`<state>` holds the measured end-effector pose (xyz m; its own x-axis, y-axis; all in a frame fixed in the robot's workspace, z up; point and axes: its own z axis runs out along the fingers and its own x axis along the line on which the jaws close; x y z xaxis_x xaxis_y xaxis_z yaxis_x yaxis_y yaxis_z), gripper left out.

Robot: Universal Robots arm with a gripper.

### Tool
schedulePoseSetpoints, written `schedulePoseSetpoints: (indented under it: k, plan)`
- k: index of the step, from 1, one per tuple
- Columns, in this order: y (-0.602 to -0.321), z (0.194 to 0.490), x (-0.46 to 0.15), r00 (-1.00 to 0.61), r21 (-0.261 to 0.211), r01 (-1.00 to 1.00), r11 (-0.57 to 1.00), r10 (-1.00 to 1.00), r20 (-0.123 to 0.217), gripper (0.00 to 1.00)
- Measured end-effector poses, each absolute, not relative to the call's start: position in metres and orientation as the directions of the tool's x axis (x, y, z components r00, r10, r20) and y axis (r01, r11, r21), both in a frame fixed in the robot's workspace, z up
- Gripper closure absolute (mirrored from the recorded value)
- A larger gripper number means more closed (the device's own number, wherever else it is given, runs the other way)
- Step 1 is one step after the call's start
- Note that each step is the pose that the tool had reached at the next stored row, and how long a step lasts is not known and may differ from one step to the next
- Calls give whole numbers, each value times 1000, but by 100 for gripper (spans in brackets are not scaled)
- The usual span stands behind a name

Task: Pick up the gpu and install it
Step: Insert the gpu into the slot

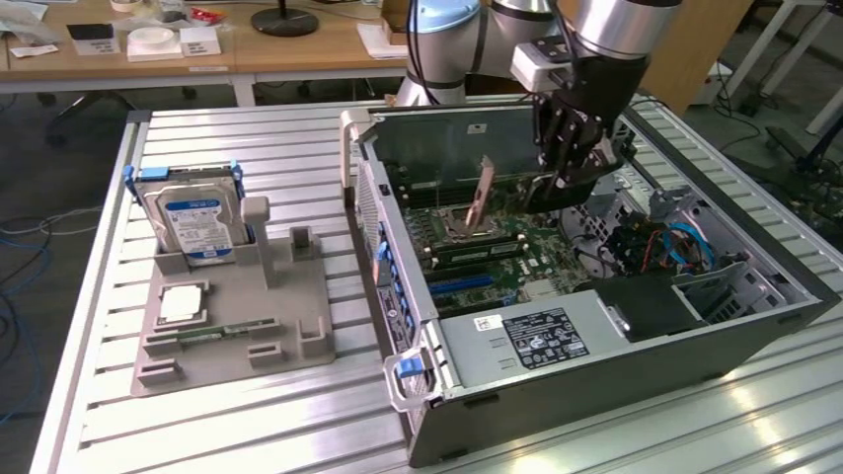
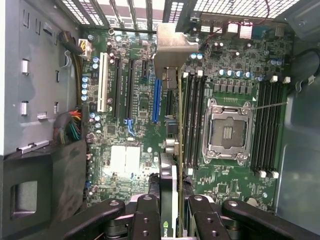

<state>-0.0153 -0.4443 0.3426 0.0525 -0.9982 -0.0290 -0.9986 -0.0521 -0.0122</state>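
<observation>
Fingers (image 2: 145,216) clamped on the near end of the gpu (image 2: 169,175), one on each face, card held on edge. Gripper (image 2: 172,215) hangs inside the open computer case (image 1: 593,385), above the motherboard (image 2: 135,150). In the wrist view the card's edge runs from the fingers toward the case's rear wall, silvery bracket (image 2: 175,47) leading, between the blue slot (image 2: 156,100) and the memory slots (image 2: 192,115) beside the CPU socket (image 2: 227,132). In the exterior view the card looks clear of the board; whether its edge touches a slot cannot be told. Risks, as judged: the line looks close to the memory slots, so a descent off the slot could press the contacts onto board parts or latches. The bracket could catch the rear wall. A grip on one end could let the card pivot under pressure. Hard drive (image 1: 197,222) stands on the grey fixture (image 1: 283,326), well apart.
</observation>
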Motion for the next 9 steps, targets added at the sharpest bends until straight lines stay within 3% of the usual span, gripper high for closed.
schedulePoseSetpoints:
  k: [9]
  plan:
    - [-444, 341, -19, 52, -12, -999, -52, -998, -29, 73]
